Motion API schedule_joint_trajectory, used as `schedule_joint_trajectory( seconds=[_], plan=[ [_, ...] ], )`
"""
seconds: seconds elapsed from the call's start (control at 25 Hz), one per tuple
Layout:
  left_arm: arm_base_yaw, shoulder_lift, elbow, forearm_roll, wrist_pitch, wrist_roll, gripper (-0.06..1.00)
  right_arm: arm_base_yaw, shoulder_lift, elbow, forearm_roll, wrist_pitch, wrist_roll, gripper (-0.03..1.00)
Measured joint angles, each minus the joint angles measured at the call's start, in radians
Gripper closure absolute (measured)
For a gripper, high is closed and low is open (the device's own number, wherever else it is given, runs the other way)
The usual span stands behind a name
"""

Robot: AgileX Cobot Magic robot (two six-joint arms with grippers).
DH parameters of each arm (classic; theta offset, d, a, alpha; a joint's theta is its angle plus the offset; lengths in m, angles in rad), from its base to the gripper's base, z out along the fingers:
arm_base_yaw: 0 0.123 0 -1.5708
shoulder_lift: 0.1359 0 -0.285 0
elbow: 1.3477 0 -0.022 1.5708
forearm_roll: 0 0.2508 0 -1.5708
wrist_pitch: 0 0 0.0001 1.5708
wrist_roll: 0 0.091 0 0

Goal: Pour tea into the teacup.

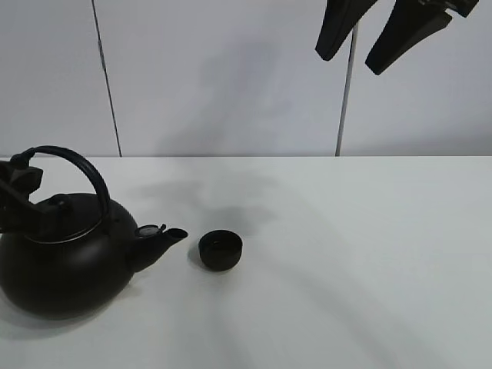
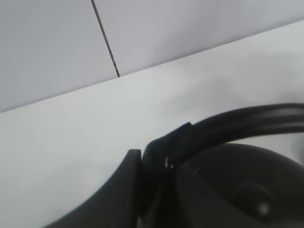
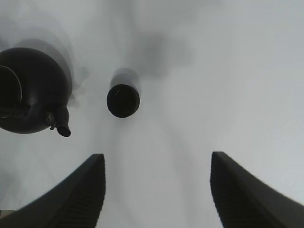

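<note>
Teacup-and-kettle work sat on a broad white table (image 1: 361,261), the largest thing in view, which ran back to a pale panelled wall (image 1: 231,77) with two dark vertical seams. Next in size was the round black kettle (image 1: 65,257), which was held just above the table at the left of the exterior high view, its arched handle (image 1: 81,160) rising over the lid and its short spout (image 1: 161,240) pointing toward the middle of the table. The left end effector (image 1: 19,188) was at the handle's left end, and in the left wrist view its dark fingers (image 2: 114,194) lay closed against the base of the handle (image 2: 247,121), so it appeared clamped on the kettle's handle. The right end effector (image 1: 384,34) hung high above the table at the upper right of the exterior high view, well apart from everything on the table; in the right wrist view its two fingers (image 3: 80,194) stood wide apart with nothing between them. Smallest of all was the teacup (image 1: 221,250), a low matte-black handleless cup that sat upright on the table just beside the tip of the spout, not touching it, a little left of the table's centre. The right wrist view showed the teacup's dark open mouth (image 3: 123,100) from above, and whether it held any liquid could not be told.
</note>
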Motion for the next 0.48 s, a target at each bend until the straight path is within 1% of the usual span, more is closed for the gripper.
schedule_joint_trajectory(
  seconds=[0.2,0.48],
  plan=[
    [0.000,0.000,0.000,0.000,0.053,0.000,0.83,0.000,0.000,0.000,0.000,0.000,0.000,0.53],
    [0.000,0.000,0.000,0.021,0.069,-0.003,0.83,0.000,0.000,0.000,0.000,0.000,0.000,0.53]
  ],
)
